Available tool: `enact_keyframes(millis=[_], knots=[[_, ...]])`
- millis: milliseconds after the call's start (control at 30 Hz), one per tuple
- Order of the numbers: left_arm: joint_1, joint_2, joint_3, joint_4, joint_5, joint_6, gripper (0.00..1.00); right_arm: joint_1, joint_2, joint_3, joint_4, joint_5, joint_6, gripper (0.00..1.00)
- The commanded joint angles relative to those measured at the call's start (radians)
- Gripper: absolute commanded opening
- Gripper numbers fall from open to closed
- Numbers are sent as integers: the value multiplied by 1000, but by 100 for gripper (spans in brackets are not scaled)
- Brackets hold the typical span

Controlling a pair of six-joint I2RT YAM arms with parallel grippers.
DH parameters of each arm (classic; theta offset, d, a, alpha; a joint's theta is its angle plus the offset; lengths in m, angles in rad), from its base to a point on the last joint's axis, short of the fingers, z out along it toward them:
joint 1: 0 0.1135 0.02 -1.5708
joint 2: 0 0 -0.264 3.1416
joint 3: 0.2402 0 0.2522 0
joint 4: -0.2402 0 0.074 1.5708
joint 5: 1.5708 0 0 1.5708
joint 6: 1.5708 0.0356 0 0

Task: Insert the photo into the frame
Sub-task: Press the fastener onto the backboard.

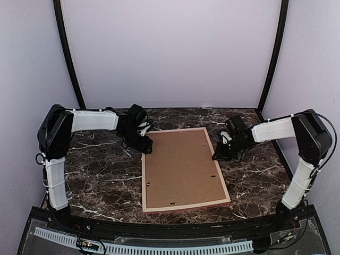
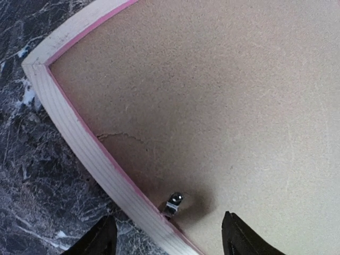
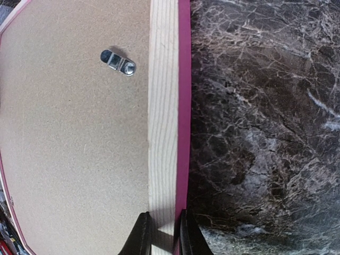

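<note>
One frame (image 1: 186,206) is lying face down around the middle of the marble table (image 1: 95,180), its brown backing board (image 1: 180,167) facing up. Toward the table's right edge, the right gripper (image 1: 220,154) is pinching the frame's right rail. The left gripper (image 1: 144,144) is hovering at the frame's far-left corner, its fingers (image 2: 101,239) spread wide either side of a metal clip (image 2: 173,202).

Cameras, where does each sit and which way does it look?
Top: above and behind, looking down at the table and frame; both arms show.
Left wrist: on the left arm, looking down at a frame corner; the open left hand shows.
Right wrist: looking down at the frame's side, pinched by the right hand.
Both wrist views share the board and a metal clip.
</note>
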Motion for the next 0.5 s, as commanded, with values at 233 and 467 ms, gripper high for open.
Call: enact_keyframes(millis=[233,467], knots=[[-5,-278,-108,-29,80,-104,80,-22,32,-48,86,-16,105,7],[-60,-389,-279,-23,115,-147,84,-28,38,-42,94,-22,106,7]])
